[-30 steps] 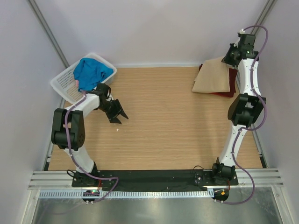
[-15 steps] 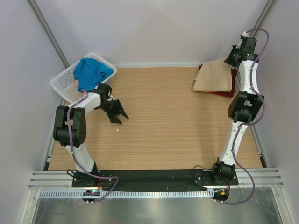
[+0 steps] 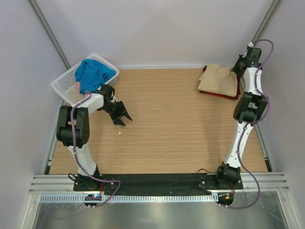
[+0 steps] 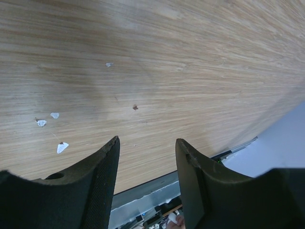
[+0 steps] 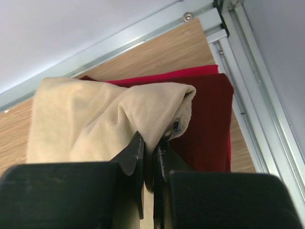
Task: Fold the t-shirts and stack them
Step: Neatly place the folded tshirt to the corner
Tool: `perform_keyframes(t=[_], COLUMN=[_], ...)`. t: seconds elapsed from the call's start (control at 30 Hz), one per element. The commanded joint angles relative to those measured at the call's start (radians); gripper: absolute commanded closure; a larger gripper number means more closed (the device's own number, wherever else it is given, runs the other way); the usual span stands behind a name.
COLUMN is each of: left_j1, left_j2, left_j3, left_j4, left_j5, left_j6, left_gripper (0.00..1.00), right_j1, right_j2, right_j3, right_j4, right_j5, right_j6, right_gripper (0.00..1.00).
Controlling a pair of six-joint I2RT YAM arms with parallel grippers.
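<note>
Table (image 3: 167,124): wood top, carries everything; arm bases at near edge.
Tan t-shirt (image 5: 81,114): far-right corner of table, lying on top of the maroon one. Mostly flat, but bunched into a raised fold at the edge nearest the R claw.
Maroon t-shirt (image 5: 205,119): flat under the tan one, same far-right corner. Sticks out along the tan one's right and near sides; right edge runs close to table's right rail.
Basket (image 3: 64,86): white lattice plastic, far-left corner, tilted, partly off the table's left edge.
Blue t-shirt (image 3: 93,74): crumpled heap in the basket, filling most of it.
Pink t-shirt (image 3: 77,85): only a small bit shows in the basket, beside the blue one's near side.
L claw (image 4: 147,143): fingers apart, about mid-width, nothing between them. Over bare wood, left part of table, just near-right of the basket. Touching the wood or not: can't tell.
R claw (image 5: 148,143): fingers nearly together, clamped on the tan t-shirt's raised fold. Thin pinch of cloth between tips; maroon one not gripped.
Specks (image 4: 62,147): few white bits + one dark dot on the wood below the L claw.
</note>
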Motion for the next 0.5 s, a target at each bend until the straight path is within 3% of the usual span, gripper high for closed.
perform_keyframes(t=[0.0, 0.1, 0.13, 0.47], left_j1=[-0.006, -0.006, -0.006, -0.012], left_j2=[0.014, 0.025, 0.025, 0.042], left_j3=[0.045, 0.059, 0.062, 0.072], left_j4=[-0.011, -0.018, -0.018, -0.006], left_j5=[0.041, 0.049, 0.05, 0.064], left_j6=[0.011, 0.011, 0.01, -0.004], left_gripper=[0.49, 0.49, 0.49, 0.49], right_j1=[-0.017, -0.028, -0.029, -0.054], right_j2=[0.037, 0.063, 0.063, 0.042], right_j3=[0.046, 0.046, 0.052, 0.069], right_j4=[0.057, 0.048, 0.041, -0.026], right_j5=[0.031, 0.048, 0.071, 0.128], right_j6=[0.003, 0.004, 0.006, -0.036], right_gripper=[0.97, 0.91, 0.84, 0.74])
